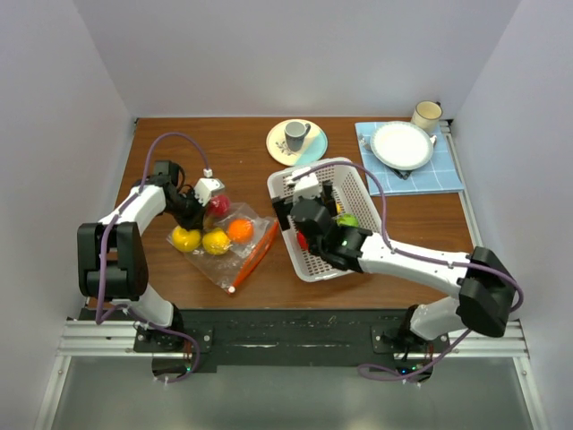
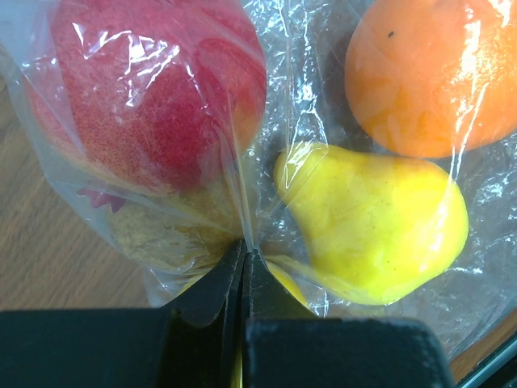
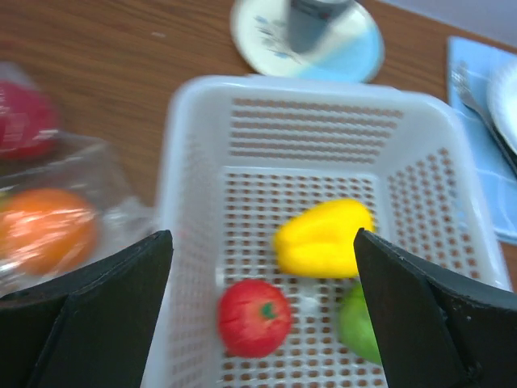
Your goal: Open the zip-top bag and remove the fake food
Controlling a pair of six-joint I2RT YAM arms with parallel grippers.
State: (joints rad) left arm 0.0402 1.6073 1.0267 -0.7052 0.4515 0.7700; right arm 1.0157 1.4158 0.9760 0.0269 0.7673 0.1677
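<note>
Left wrist view: left gripper (image 2: 244,252) is pinching crinkly clear bag (image 2: 300,89), veiling glossy fruit (image 2: 380,226), while right gripper (image 3: 262,236) is hanging open over perforated basket (image 3: 283,85).

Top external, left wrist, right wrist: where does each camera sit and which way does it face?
Top external: above and behind the bases, looking down on the table; left arm and right arm show.
Left wrist: close on the zip-top bag, left gripper pinching its plastic.
Right wrist: looking down into the basket, right gripper open either side.
Shared: the orange fruit in the bag shows in all three.
</note>
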